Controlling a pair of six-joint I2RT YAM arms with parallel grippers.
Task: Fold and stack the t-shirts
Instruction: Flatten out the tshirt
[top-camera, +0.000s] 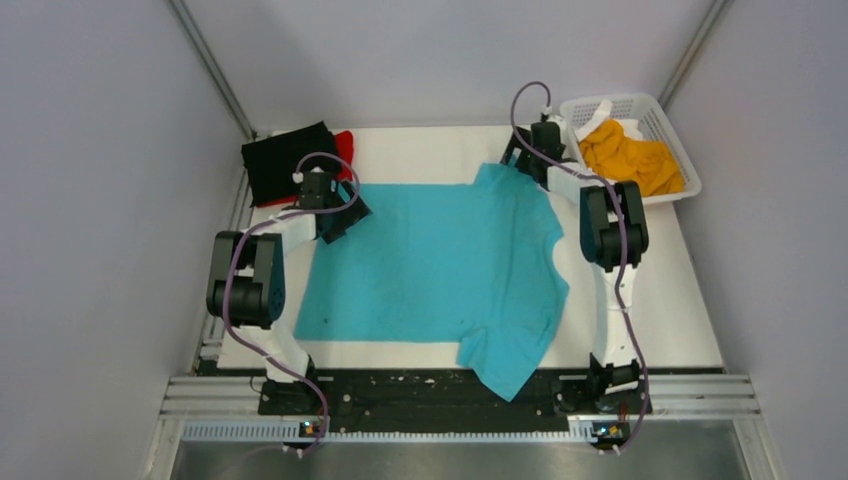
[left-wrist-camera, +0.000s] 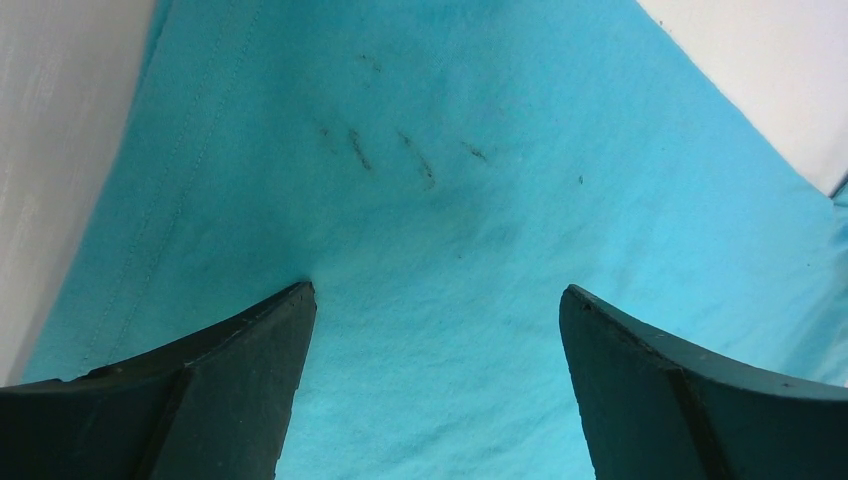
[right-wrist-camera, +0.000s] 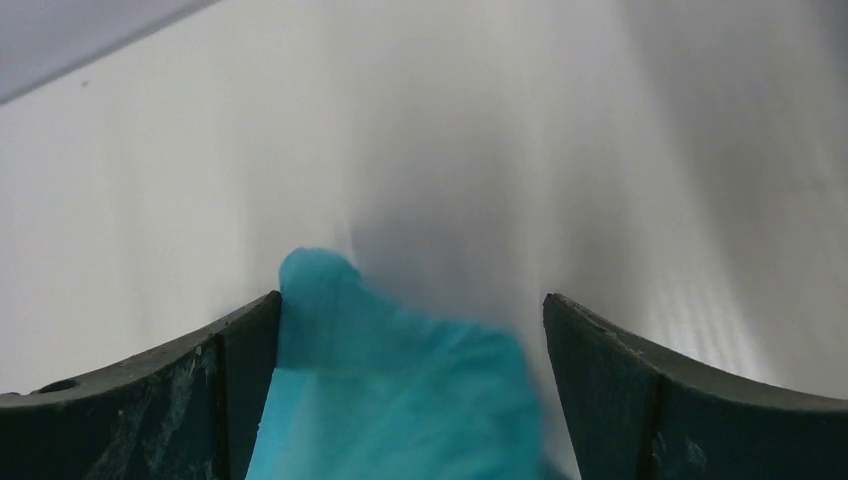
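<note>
The turquoise-blue t-shirt (top-camera: 440, 265) lies spread flat on the white table, one sleeve hanging over the near edge. My left gripper (top-camera: 340, 215) is open over the shirt's far left corner; in the left wrist view (left-wrist-camera: 437, 295) its jaws stand wide apart above the cloth (left-wrist-camera: 420, 200). My right gripper (top-camera: 520, 160) is open at the shirt's far right sleeve; in the right wrist view (right-wrist-camera: 412, 300) a blurred tip of the cloth (right-wrist-camera: 390, 390) lies between the spread jaws. A folded black t-shirt (top-camera: 285, 160) lies on a red one (top-camera: 345, 148) at the far left. The orange-yellow t-shirt (top-camera: 630, 160) is in the basket.
A white mesh basket (top-camera: 670, 125) stands at the far right corner. Grey walls close in on both sides and the back. The black rail (top-camera: 430, 395) carrying the arm bases runs along the near edge.
</note>
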